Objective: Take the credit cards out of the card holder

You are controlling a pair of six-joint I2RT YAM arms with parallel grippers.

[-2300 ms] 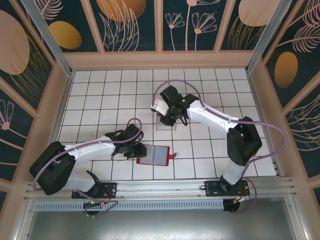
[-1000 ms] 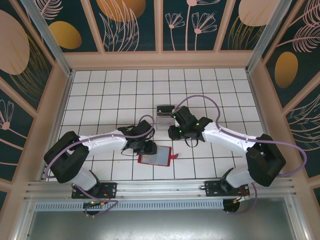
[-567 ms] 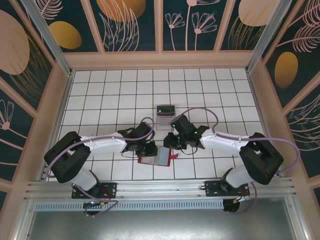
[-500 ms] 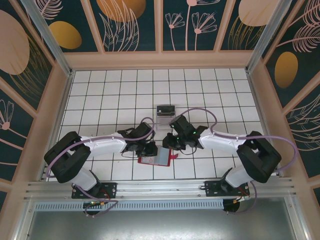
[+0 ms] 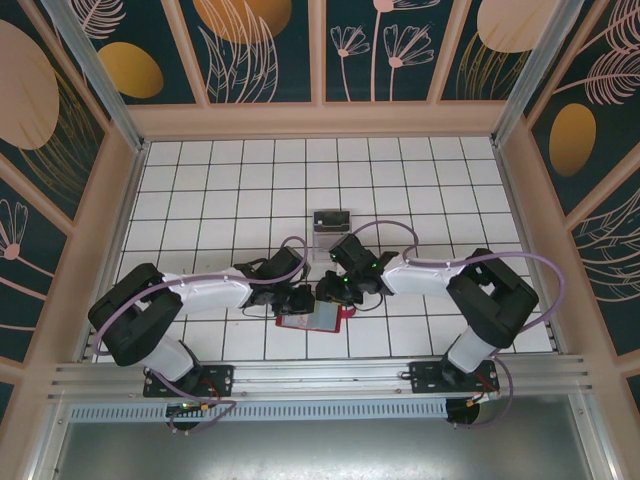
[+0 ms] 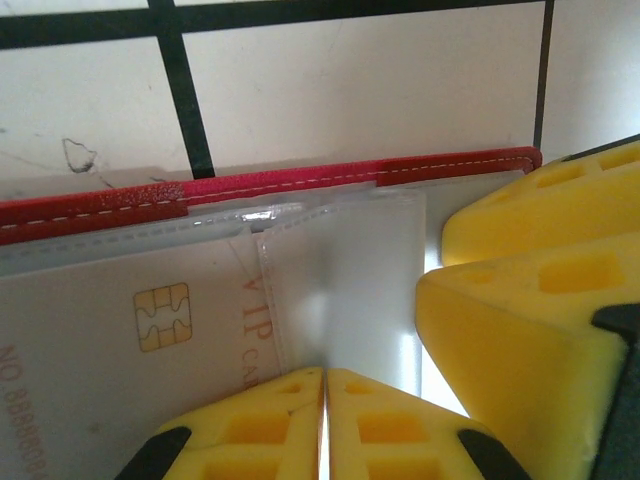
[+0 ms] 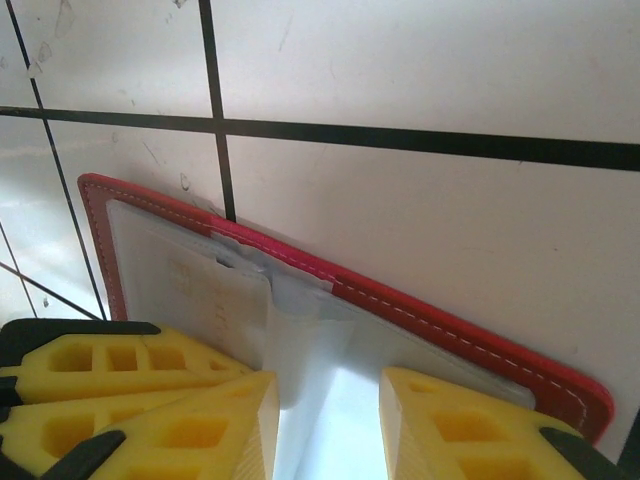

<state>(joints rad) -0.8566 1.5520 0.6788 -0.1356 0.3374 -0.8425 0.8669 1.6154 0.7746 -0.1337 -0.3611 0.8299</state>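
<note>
The card holder [image 5: 322, 320] lies unfolded on the tiled floor, red rim [image 6: 280, 180] around pale clear pockets. A credit card [image 6: 130, 330] with a gold chip and "VIP" lettering sits inside a pocket; it looks pale here. My left gripper [image 5: 303, 300] is shut, its yellow tips [image 6: 325, 372] together on the pocket's edge beside the card. My right gripper [image 5: 328, 293] hovers over the same inner pocket from the other side, its jaws open [image 7: 330, 400] with only pocket plastic between them. The right fingers [image 6: 520, 300] sit close to the left fingers [image 7: 110, 365]. The red rim [image 7: 450, 320] runs just beyond them.
A small clear box [image 5: 331, 221] with something dark in it stands a tile and a half behind the wallet. The wallet's red tab [image 5: 349, 312] sticks out to the right. Wooden walls enclose the white tiled floor [image 5: 220, 180].
The right arm swung from the clear box down to the wallet and its jaws widened. The left gripper moved onto the wallet's left part and closed.
</note>
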